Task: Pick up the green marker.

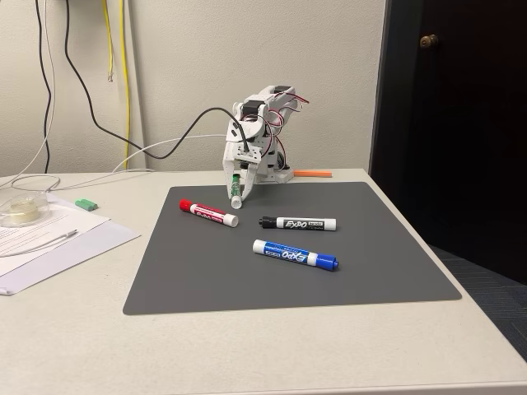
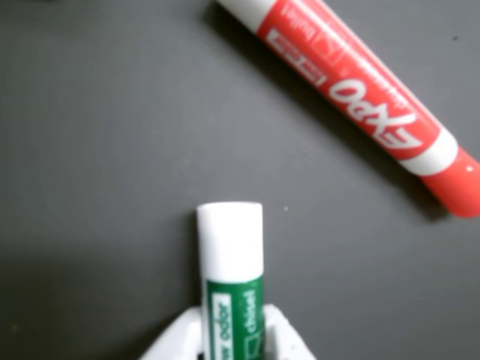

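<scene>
The green marker [image 1: 236, 191] lies flat in my gripper [image 1: 238, 183] at the back of the grey mat [image 1: 206, 280], its white end pointing toward the front. In the wrist view the green marker [image 2: 231, 277] shows its white end and green label, and the white fingers [image 2: 169, 343] of my gripper [image 2: 229, 341] close on both sides of the barrel. Its cap is hidden. The red marker [image 2: 360, 97] lies on the mat close by.
On the mat lie a red marker [image 1: 208, 212], a black marker [image 1: 298, 223] and a blue marker [image 1: 296, 254]. Papers [image 1: 49, 239], a tape roll [image 1: 20, 210] and a small green block [image 1: 86, 202] sit at the left. An orange piece [image 1: 312, 174] lies just to the right of the arm's base.
</scene>
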